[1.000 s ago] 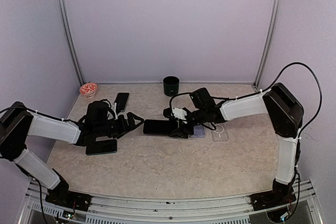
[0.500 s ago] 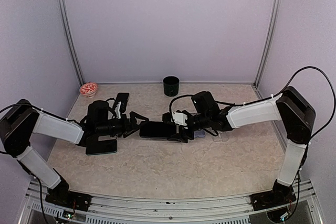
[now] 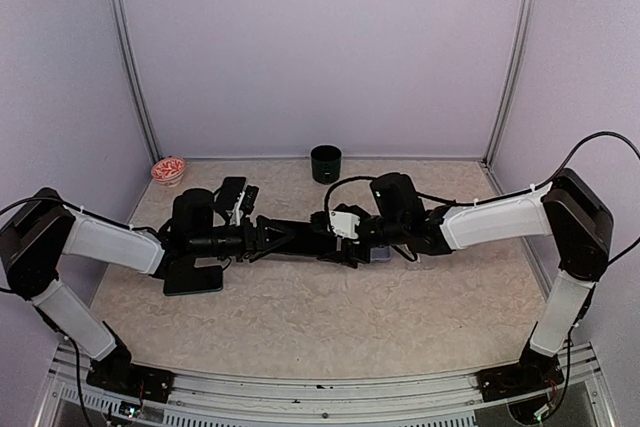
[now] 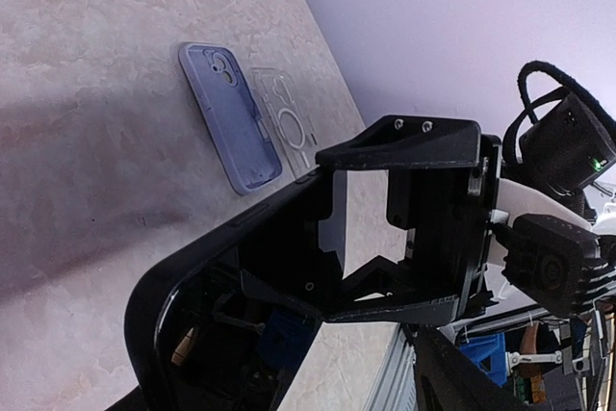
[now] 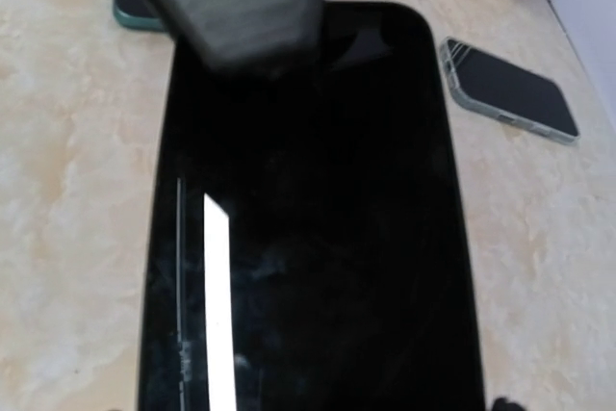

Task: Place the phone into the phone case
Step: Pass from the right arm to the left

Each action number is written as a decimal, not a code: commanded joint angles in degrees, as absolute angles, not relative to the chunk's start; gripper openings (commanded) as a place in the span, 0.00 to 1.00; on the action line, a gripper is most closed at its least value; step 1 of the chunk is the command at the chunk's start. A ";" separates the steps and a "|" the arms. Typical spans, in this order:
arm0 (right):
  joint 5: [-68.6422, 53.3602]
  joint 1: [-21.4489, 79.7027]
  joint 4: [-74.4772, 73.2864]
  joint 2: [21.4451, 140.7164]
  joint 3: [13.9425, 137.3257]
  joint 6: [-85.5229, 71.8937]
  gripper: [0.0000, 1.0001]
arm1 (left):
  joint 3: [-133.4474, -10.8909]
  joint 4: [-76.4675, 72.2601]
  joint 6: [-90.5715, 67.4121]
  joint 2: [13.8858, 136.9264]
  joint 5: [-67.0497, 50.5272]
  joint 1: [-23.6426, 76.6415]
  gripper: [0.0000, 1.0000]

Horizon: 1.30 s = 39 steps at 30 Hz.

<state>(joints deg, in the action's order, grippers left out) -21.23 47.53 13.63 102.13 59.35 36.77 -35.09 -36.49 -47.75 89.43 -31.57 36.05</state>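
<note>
A black phone (image 3: 305, 240) hangs level just above the table between both arms; its glossy screen (image 5: 308, 238) fills the right wrist view. My right gripper (image 3: 337, 237) is shut on its right end, also seen in the left wrist view (image 4: 423, 223). My left gripper (image 3: 270, 238), rolled on its side, straddles the phone's left end with jaws still apart; one finger (image 5: 241, 7) hovers over the screen, and table shows between the phone (image 4: 221, 276) and the other finger (image 4: 472, 382). The lavender phone case (image 4: 231, 117) lies open side up on the table, mostly hidden under the right gripper in the top view.
A clear case (image 4: 284, 122) lies beside the lavender one. A black cup (image 3: 326, 163) stands at the back, a small bowl (image 3: 168, 169) at back left. Two other phones lie on the left (image 3: 232, 192), (image 3: 193, 277); both show in the right wrist view.
The right arm lifted the phone. The left gripper came right, met the phone's left end and its jaws narrowed around it.
</note>
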 commanded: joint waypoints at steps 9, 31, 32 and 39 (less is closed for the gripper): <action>-22.18 48.08 17.18 98.06 58.01 38.21 0.35 | -35.31 -39.33 -48.16 89.17 -33.28 36.39 0.52; -21.08 48.07 17.00 95.90 57.26 37.51 0.55 | -33.67 -42.02 -48.20 89.59 -34.20 36.65 0.02; -20.69 48.03 16.97 95.54 57.18 37.37 0.62 | -33.59 -41.87 -48.04 89.28 -34.05 36.65 0.01; -17.76 46.82 17.15 93.18 56.18 36.19 0.99 | -32.88 -41.27 -46.53 87.36 -32.64 36.65 0.00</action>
<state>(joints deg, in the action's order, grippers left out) -19.79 47.51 14.79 96.84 56.86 37.47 -33.71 -40.82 -48.40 89.49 -33.74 36.45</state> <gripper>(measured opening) 0.961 0.074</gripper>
